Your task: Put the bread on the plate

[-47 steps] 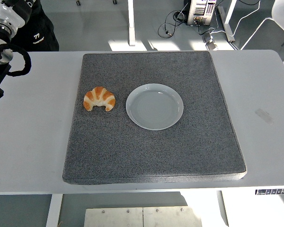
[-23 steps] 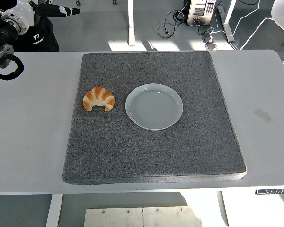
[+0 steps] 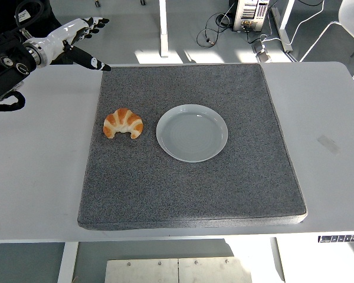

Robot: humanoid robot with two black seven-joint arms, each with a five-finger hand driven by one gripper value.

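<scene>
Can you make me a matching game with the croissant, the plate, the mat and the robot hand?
Things:
1. golden crescent croissant
2. round pale grey plate
3. dark grey square foam mat
4. white-and-black left robot hand

Descriptions:
A. empty, in the mat's middle
B. fingers spread, above the table's far left corner
C. lying on the mat, left of the plate
D. covering the white table

Pairs: 1-C, 2-A, 3-D, 4-B

Bright, even indoor light, with a sunlit patch on the floor point(image 3: 165, 56) at twelve o'clock. The white table point(image 3: 35, 177) is nearly washed out. The grey mat point(image 3: 189, 188) casts a thin shadow along its six o'clock edge. The plate point(image 3: 192, 132) shows soft sheen. Focus is sharp; the left hand point(image 3: 76, 41) at eleven o'clock looks perhaps slightly blurred.
</scene>
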